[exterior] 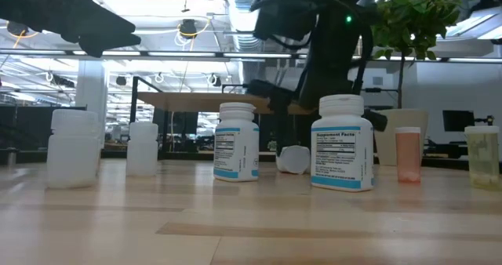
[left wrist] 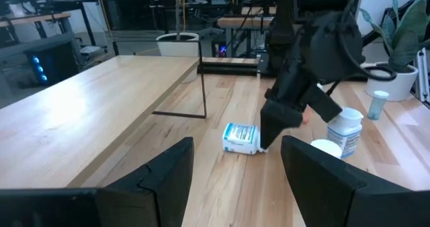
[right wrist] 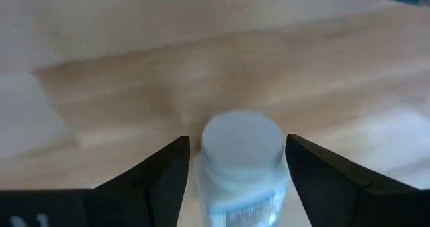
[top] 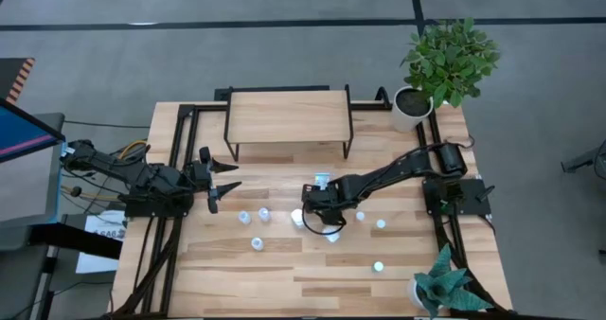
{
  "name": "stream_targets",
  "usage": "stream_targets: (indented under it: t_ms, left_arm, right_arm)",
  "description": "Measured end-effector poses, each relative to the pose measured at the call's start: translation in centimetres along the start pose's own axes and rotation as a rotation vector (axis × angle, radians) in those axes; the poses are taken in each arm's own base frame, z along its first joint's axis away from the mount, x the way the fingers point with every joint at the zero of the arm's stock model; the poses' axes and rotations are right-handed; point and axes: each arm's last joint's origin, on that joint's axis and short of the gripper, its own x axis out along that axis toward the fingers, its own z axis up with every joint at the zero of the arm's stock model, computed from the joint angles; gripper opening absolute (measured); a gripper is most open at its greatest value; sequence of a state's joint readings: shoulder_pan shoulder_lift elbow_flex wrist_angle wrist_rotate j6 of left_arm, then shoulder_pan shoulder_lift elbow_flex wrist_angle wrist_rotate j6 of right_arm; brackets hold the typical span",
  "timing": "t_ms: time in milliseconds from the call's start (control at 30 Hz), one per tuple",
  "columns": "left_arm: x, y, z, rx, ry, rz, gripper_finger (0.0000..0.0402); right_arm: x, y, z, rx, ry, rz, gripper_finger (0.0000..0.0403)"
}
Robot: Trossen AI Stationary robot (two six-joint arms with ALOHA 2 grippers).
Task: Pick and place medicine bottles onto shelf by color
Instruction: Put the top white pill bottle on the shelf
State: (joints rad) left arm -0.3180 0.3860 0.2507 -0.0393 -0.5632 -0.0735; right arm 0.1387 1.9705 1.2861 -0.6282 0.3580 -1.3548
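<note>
On the table's (top: 237, 282) left side the left gripper (top: 225, 180) waits, its jaws spread apart and holding nothing, with a bare strip of planks between it and the nearest bottles. Just ahead of it stand two small bottles (top: 244, 217) and (top: 264, 213), with a third (top: 257, 243) closer to the front edge; the planks in front of these are bare out to that edge. The shelf (top: 288, 116) stands at the back centre, its light-wood top bare, with open table between its black legs and the bottles.

At mid-table the right gripper (top: 323, 227) reaches down among the bottles. A blue-labelled bottle (left wrist: 240, 138) lies on its side just beside it, and another bottle (top: 323, 181) stands just in front of its arm. In the right wrist view the jaws stand apart on either side of a white-capped bottle (right wrist: 242, 161); whether they touch it cannot be told.

Further right, small bottles (top: 360, 216), (top: 381, 223) and (top: 378, 266) sit well apart. Potted plants occupy the back right (top: 449, 60) and front right (top: 445, 287) corners.

The low view shows colour: an orange-tinted bottle (exterior: 408, 154) and a greenish one (exterior: 481, 156) on the right.
</note>
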Motion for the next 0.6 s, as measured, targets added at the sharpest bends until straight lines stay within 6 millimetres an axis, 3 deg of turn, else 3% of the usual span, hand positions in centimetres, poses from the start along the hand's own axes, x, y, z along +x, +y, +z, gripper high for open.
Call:
stream_targets:
  t_ms: [267, 600]
  left_arm:
    - [0.0, 0.0, -0.04, 0.001, 0.004, 0.0, 0.0214]
    - [0.0, 0.0, -0.08, 0.003, 0.007, 0.001, 0.0214]
  right_arm:
    - [-0.21, -0.25, -0.14, 0.023, -0.003, -0.024, 0.0266]
    - [0.0, -0.2, -0.33, 0.035, -0.017, -0.007, 0.0223]
